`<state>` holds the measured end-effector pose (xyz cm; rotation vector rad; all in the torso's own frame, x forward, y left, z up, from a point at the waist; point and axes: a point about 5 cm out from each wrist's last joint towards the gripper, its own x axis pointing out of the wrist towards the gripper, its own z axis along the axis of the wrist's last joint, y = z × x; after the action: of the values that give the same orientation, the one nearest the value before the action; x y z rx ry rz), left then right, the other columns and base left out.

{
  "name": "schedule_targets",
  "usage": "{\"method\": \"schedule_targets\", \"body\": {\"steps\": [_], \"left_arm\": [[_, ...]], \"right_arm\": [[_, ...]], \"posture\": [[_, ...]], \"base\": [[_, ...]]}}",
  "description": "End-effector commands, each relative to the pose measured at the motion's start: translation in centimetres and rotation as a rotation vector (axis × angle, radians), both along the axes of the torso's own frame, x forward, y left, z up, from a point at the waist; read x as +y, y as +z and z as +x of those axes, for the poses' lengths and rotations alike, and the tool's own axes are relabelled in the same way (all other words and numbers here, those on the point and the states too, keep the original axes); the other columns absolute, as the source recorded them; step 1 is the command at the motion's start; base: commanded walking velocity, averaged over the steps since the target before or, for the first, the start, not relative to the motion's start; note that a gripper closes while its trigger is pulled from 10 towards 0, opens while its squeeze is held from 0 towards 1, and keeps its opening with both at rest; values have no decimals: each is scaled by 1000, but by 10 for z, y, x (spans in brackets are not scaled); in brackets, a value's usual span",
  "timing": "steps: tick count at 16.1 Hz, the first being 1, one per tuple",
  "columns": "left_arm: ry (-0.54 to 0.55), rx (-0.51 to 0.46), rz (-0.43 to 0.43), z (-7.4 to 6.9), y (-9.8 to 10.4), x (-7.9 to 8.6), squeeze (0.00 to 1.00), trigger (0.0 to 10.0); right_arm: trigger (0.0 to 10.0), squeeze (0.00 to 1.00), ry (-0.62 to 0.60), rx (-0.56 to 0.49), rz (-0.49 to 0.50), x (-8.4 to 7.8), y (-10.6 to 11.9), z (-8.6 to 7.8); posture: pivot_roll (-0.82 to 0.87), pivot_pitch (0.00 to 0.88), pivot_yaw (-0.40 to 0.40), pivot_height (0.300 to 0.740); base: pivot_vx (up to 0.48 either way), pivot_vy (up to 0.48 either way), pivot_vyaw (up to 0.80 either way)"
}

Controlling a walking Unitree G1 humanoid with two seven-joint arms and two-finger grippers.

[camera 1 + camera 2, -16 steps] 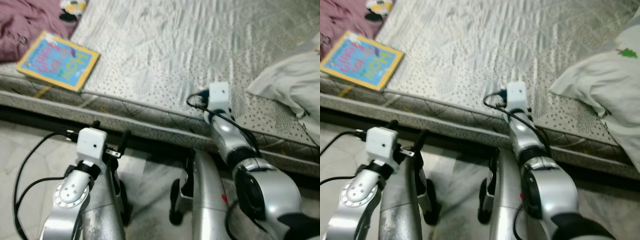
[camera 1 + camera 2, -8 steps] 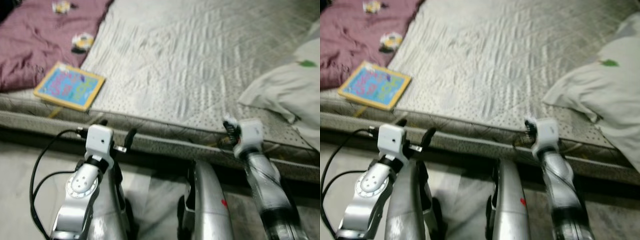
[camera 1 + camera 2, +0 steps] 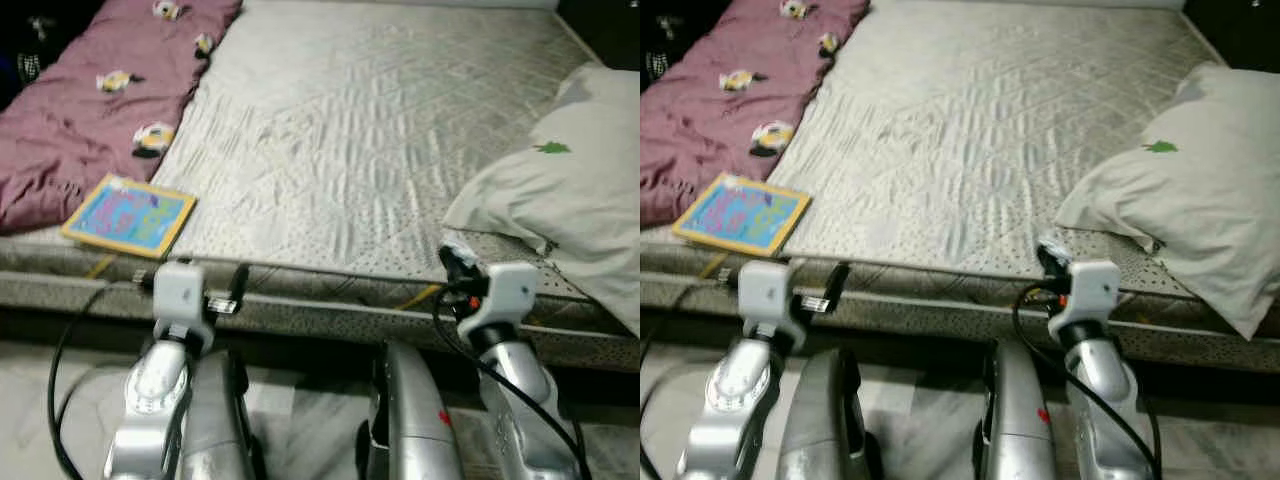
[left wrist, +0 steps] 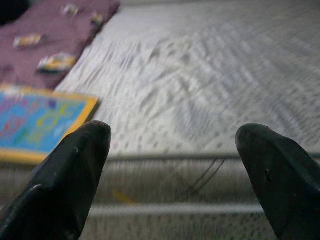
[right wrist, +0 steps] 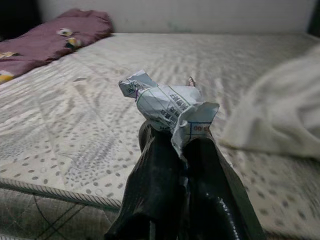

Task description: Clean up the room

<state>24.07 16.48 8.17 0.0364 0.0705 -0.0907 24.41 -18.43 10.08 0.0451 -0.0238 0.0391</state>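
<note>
A crumpled paper [image 5: 165,105] with printed lines is pinched between the black fingers [image 5: 160,175] of my right gripper [image 3: 452,262], which is shut on it at the near edge of the mattress [image 3: 380,140]. My left gripper [image 3: 195,280] is open, hovering before the mattress edge, fingers [image 4: 65,185] wide apart with nothing between them. A colourful blue and yellow book [image 3: 130,215] lies on the mattress just beyond the left gripper, also seen as the book [image 4: 35,122] in the left wrist view.
A maroon blanket [image 3: 90,100] with yellow patterns lies along the left side of the mattress. A white pillow [image 3: 560,190] rests at the right. Pale tiled floor [image 3: 60,350] lies below the bed frame, between my legs.
The camera has tilted up, showing more of the bed. My right arm has drawn back from over the mattress to its near edge.
</note>
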Motion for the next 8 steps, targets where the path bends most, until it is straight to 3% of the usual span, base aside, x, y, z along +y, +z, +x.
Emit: {"method": "schedule_targets", "body": {"steps": [1,2,4,8], "left_arm": [[6,10,-6,-2,-4,-1,0,10000],[-33,4,-12,-1,-5,-12,0,10000],[-52,-8,-24,6,-3,-19,0,10000],[-39,-28,-27,16,0,-16,0,10000]], "right_arm": [[4902,0,-48,10,15,-3,4,-3],[10000,0,-52,27,37,2,-1,-6],[10000,0,-32,18,35,7,-1,-4],[10000,0,-44,7,68,8,6,12]], "posture": [[-44,4,25,514],[-64,0,21,514],[-66,0,19,514],[-61,0,15,569]], "base": [[0,0,0],[0,0,0],[0,0,0],[0,0,0]]}}
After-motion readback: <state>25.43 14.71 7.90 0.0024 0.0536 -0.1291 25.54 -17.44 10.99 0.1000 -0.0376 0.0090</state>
